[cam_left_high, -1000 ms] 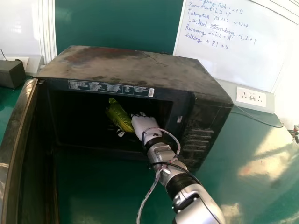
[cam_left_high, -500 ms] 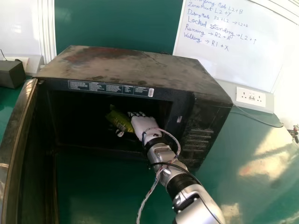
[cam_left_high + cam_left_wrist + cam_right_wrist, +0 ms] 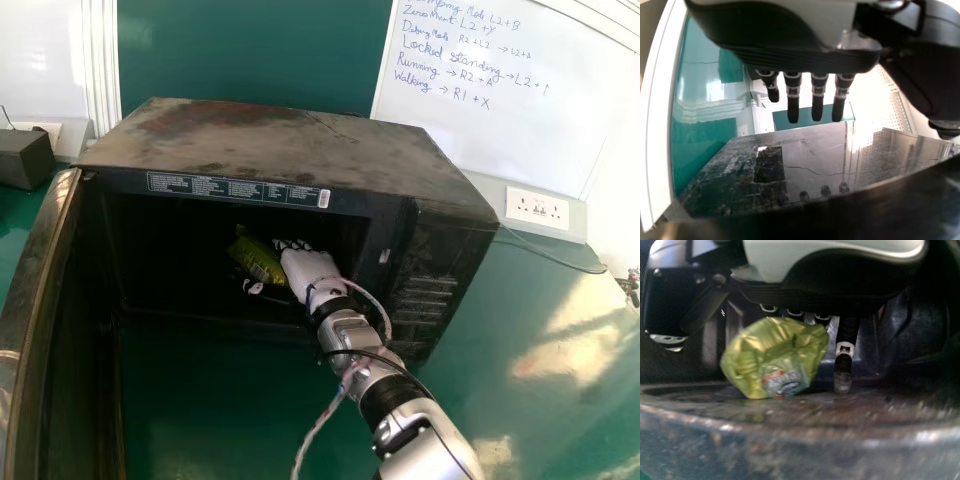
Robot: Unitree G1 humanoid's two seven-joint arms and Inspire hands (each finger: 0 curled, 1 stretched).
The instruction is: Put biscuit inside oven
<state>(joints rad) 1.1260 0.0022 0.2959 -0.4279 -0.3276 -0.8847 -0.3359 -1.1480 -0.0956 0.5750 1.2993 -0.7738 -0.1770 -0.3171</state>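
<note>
- I judge the biscuit packet (image 3: 260, 262) light, with a soft, crinkly wrapper that looks slick enough to slide off smooth fingers.
- What's inside probably snaps easily, so I want a broad, gentle hold across the middle; pinching one end could crush a biscuit or let the rest swing.
- If I need to shift it, I'd take it by its wider sides, thumb opposite the fingers, and leave the loose wrapper edges alone.
- The packet is inside the oven (image 3: 270, 150), past the front opening and just beside my right hand (image 3: 308, 270), leaning at a slant. I can't tell whether its lower end bears fully on the oven floor.
- In the right wrist view, one finger (image 3: 844, 365) runs straight beside the wrapper; the others are partly hidden behind it. The thumb stands well apart, so I read the fingers as loosely open, with no firm hold.
- My right arm (image 3: 380, 385) slants in from the lower right, wrist at the opening, back of the hand upward.
- Backing out, I'd keep the wrist low and straight; a sideways turn could drag the packet or knock the frame.
- My left hand (image 3: 790, 55) idles in its own wrist view, fingers straight and holding nothing.
</note>
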